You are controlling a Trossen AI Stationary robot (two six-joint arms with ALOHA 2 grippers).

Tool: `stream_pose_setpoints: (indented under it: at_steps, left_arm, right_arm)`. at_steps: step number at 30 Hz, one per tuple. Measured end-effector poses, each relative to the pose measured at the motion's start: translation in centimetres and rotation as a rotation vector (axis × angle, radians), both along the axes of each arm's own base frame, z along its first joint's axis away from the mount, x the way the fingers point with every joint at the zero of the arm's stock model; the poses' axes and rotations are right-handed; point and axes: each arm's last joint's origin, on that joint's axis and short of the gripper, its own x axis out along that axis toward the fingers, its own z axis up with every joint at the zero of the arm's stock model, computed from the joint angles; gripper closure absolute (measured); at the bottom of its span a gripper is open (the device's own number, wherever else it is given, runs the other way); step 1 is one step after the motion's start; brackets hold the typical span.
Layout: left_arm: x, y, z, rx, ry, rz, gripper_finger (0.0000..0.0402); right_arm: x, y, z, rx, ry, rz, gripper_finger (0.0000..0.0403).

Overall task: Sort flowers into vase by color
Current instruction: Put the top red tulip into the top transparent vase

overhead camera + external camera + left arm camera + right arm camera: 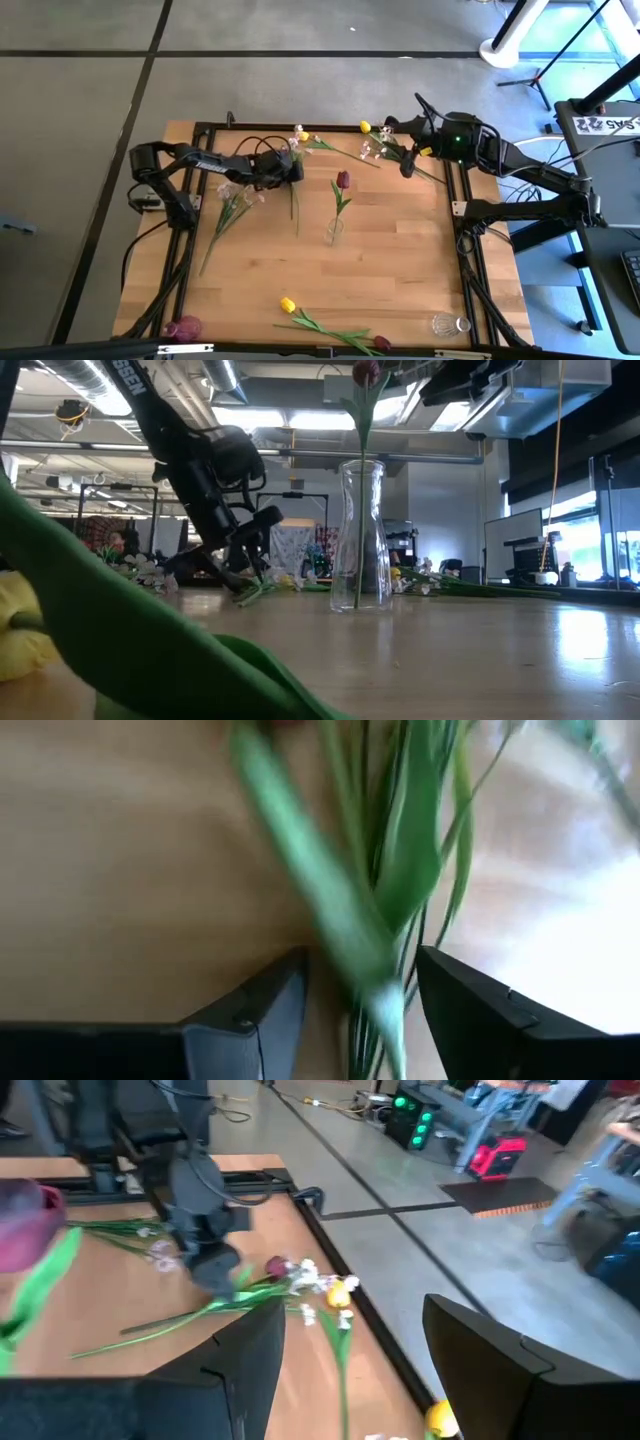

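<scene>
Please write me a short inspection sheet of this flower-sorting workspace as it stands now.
Surface: wooden table, black frame around it.
Job's things: dark red tulip upright in clear vase; yellow tulip and another dark red tulip lying at the near edge; white-pink sprays and more flowers at the far side.
Clutter: empty clear vase; pink vase.
Grippers: left gripper open, astride green stems; right gripper open, nothing held.
Cables: black cables on the left arm.
Surroundings: grey floor, stands and a desk beyond.
</scene>
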Motion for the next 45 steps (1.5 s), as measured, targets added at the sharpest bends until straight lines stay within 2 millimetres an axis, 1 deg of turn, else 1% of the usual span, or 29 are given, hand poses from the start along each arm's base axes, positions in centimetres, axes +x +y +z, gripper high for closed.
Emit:
stream_pose_setpoints:
  at_steps: [3, 6, 9, 14, 15, 17, 20, 25, 30, 33, 36, 39, 41, 45]
  left_arm:
    - [0.0, 0.3, 0.2, 0.036, -0.009, 0.002, 0.0223]
    - [-0.1, 0.5, 0.2, 0.040, -0.007, 0.025, 0.0243]
    - [-0.2, 0.8, 0.2, 0.041, -0.009, 0.034, 0.0283]
    - [-0.3, 1.0, 0.2, 0.035, -0.010, 0.038, 0.0375]
    - [-0.3, 1.0, 0.2, 0.033, -0.009, 0.037, 0.0387]
    - [-0.6, 0.8, 0.8, 0.025, -0.009, 0.026, 0.0392]
    - [-1.2, 0.2, 3.0, 0.054, -0.031, -0.023, 0.0394]
    - [-3.3, -1.1, 8.2, 0.192, -0.079, -0.156, 0.0398]
    - [-6.1, -2.5, 13.8, 0.465, -0.186, -0.309, 0.0398]
    - [-7.6, -3.3, 17.2, 0.653, -0.322, -0.339, 0.0398]
    - [-8.8, -3.9, 20.2, 0.838, -0.477, -0.336, 0.0398]
    - [-9.1, -4.9, 22.5, 1.012, -0.625, -0.361, 0.0398]
    - [-8.9, -5.8, 23.5, 1.100, -0.706, -0.401, 0.0398]
    - [-7.9, -7.4, 25.2, 1.162, -0.786, -0.518, 0.0399]
  right_arm:
    - [0.0, 0.0, -0.2, 0.009, 0.016, 0.000, 0.0166]
    - [-0.1, 0.0, -0.3, 0.014, 0.027, 0.000, 0.0166]
    - [-0.1, 0.0, -0.3, 0.013, 0.027, 0.000, 0.0166]
    - [-0.1, 0.0, -0.3, 0.013, 0.027, 0.000, 0.0166]
    - [-0.1, 0.0, -0.3, 0.013, 0.027, 0.001, 0.0166]
    - [-0.1, 0.1, -0.3, 0.017, 0.026, 0.011, 0.0166]
    - [0.0, 0.2, -0.3, 0.028, 0.021, 0.047, 0.0166]
    - [0.1, 0.4, -0.2, 0.049, 0.007, 0.129, 0.0166]
    - [0.2, 0.5, 0.1, 0.004, -0.011, 0.192, 0.0166]
    - [0.3, 0.4, 0.6, -0.044, -0.050, 0.195, 0.0166]
    - [0.4, 0.4, 1.6, -0.100, -0.145, 0.188, 0.0166]
    - [0.6, 0.3, 2.8, -0.147, -0.256, 0.194, 0.0166]
    - [0.8, 0.4, 3.6, -0.162, -0.349, 0.224, 0.0166]
    - [1.8, 1.4, 4.7, -0.189, -0.493, 0.309, 0.0166]
